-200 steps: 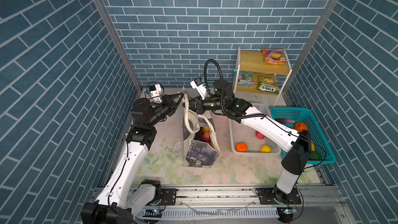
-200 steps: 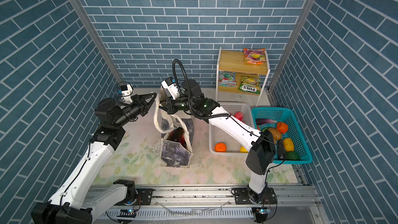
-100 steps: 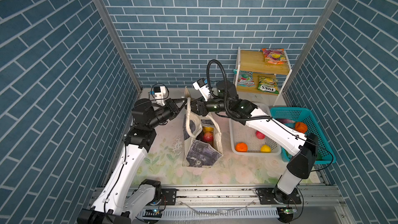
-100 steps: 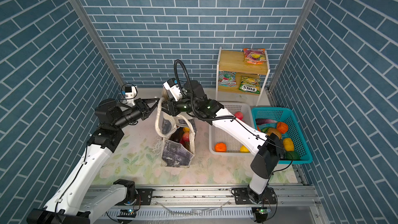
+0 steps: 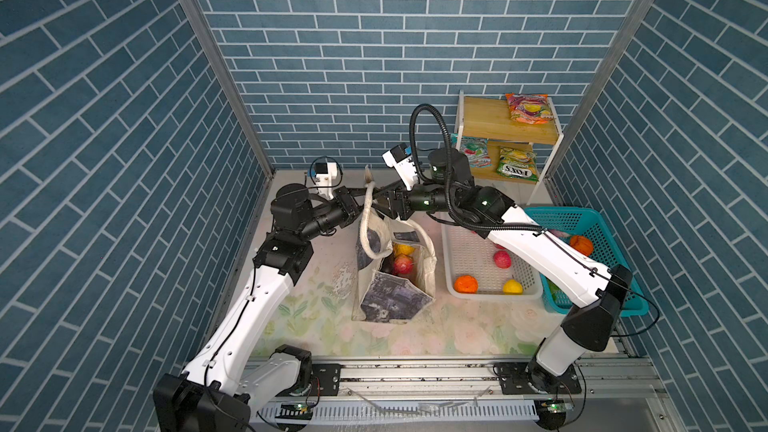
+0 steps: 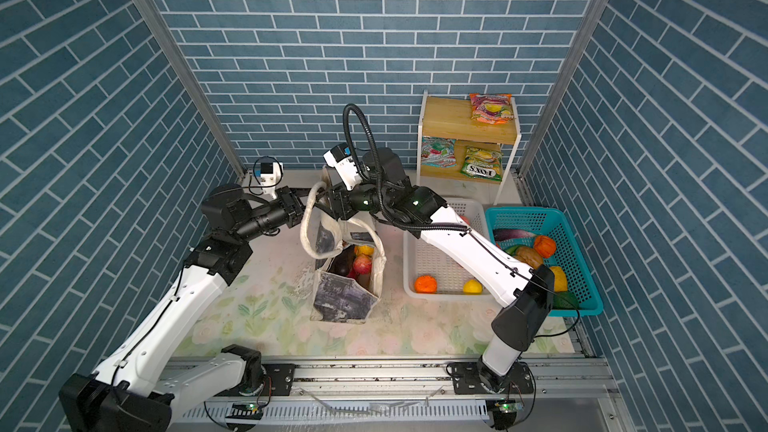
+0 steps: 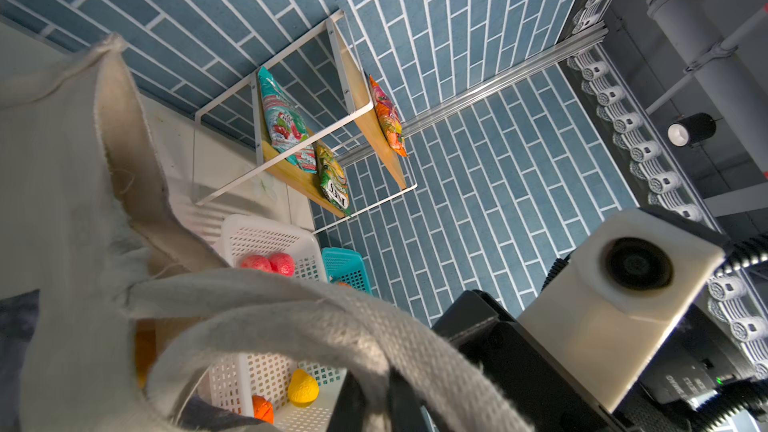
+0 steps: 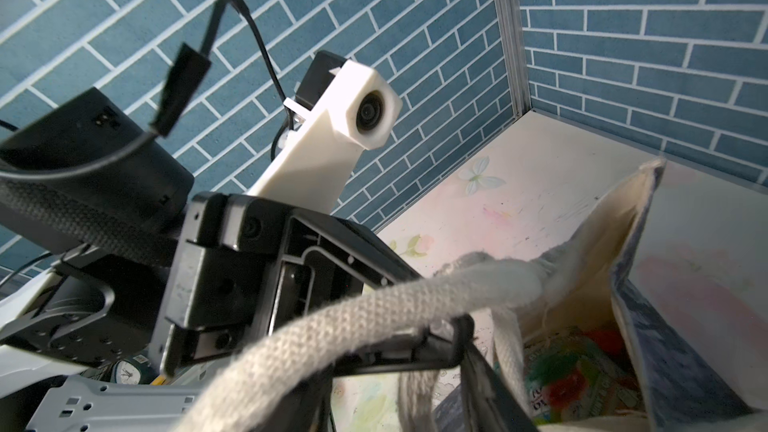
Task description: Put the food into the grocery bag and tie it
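The grocery bag (image 5: 390, 297) (image 6: 345, 299) stands open on the floral mat, cream with grey-black printed panels. Food lies inside it: a red apple (image 5: 402, 264) (image 6: 362, 263), a yellow fruit (image 5: 401, 249) and a snack packet (image 8: 573, 371). Above its far rim, my left gripper (image 5: 365, 195) (image 6: 309, 197) (image 7: 376, 396) is shut on a cream strap handle (image 7: 332, 326) (image 5: 365, 234). My right gripper (image 5: 378, 201) (image 6: 326, 201) (image 8: 397, 401) faces it closely, its jaws apart. A strap (image 8: 332, 326) crosses just above them and another hangs between them, ungripped.
A white perforated basket (image 5: 457, 238) right of the bag holds an orange (image 5: 465, 284), a yellow fruit (image 5: 512, 286) and a red apple (image 5: 501, 259). A teal basket (image 5: 598, 222) with produce stands further right. A wooden shelf (image 5: 486, 118) at the back carries snack packets (image 5: 530, 108).
My right gripper has opened from shut. Both grippers have shifted slightly right above the bag, with the left still pinching the strap.
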Robot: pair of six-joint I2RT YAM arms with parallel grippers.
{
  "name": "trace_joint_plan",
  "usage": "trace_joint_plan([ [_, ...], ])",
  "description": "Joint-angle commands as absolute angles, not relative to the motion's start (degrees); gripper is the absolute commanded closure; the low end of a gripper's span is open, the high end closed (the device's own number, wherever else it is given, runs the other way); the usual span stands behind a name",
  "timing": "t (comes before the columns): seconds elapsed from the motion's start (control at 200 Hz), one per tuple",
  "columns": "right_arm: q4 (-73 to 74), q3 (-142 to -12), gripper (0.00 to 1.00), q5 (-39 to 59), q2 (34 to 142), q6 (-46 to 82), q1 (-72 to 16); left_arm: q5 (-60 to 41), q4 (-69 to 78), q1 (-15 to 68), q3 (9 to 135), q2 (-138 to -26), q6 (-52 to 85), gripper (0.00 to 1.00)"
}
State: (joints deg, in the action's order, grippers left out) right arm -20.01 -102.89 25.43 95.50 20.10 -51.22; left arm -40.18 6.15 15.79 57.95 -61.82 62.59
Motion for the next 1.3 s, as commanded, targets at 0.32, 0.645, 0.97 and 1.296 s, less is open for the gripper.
trace_joint_plan([
  [0.32, -22.5, -105.7, 0.22, 23.7, 92.6, 14.4, -51.4, -42.6, 18.7, 16.7, 62.1, -64.1, 69.4, 0.98],
  [0.645, -21.5, -93.4, 0.01, 15.9, 81.2, 12.6, -51.2, -43.1, 22.5, 16.6, 64.6, -65.6, 71.5, 0.98],
  [0.97, -20.4, -80.5, 0.04, 8.8, 68.4, 11.9, -46.5, -44.7, 20.6, 15.7, 68.7, -66.6, 71.0, 0.98],
  [1.296, -11.1, -71.0, 0.48, 20.7, 69.3, 12.7, -39.8, -46.5, 18.0, 15.6, 71.4, -67.8, 70.4, 0.99],
])
